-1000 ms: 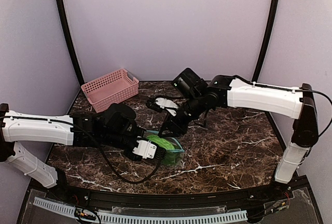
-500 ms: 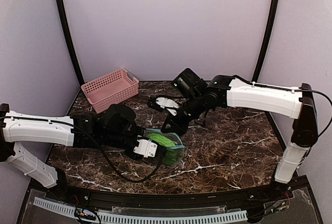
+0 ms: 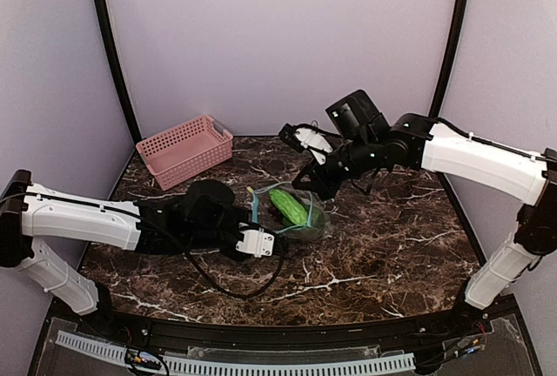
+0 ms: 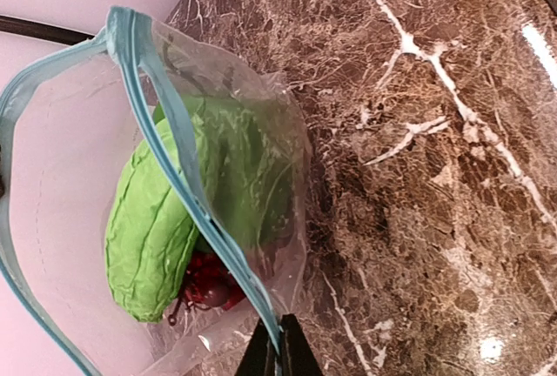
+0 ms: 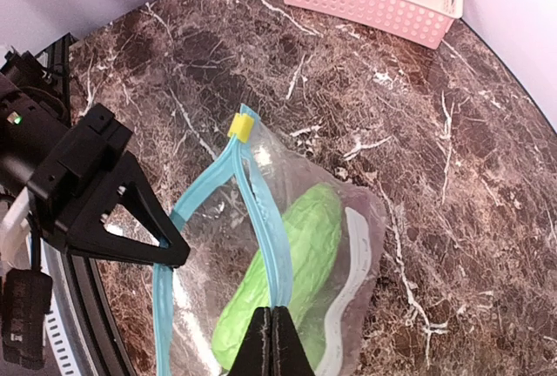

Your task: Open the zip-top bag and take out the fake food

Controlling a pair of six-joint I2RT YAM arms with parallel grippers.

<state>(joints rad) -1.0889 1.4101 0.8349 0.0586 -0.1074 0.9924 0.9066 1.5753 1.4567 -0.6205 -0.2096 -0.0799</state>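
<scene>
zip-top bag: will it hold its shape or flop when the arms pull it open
Probably floppy: the zip-top bag is thin, creased film that drapes around the food. Likely light, yet the green piece and grapes may shift inside and drag one end down. The glossy film could slip from a narrow pinch.

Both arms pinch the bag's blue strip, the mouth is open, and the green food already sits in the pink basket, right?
No. The green food is inside the bag, next to the red grapes, not in the pink basket at the back; the left wrist view shows it. The rest is right.
</scene>
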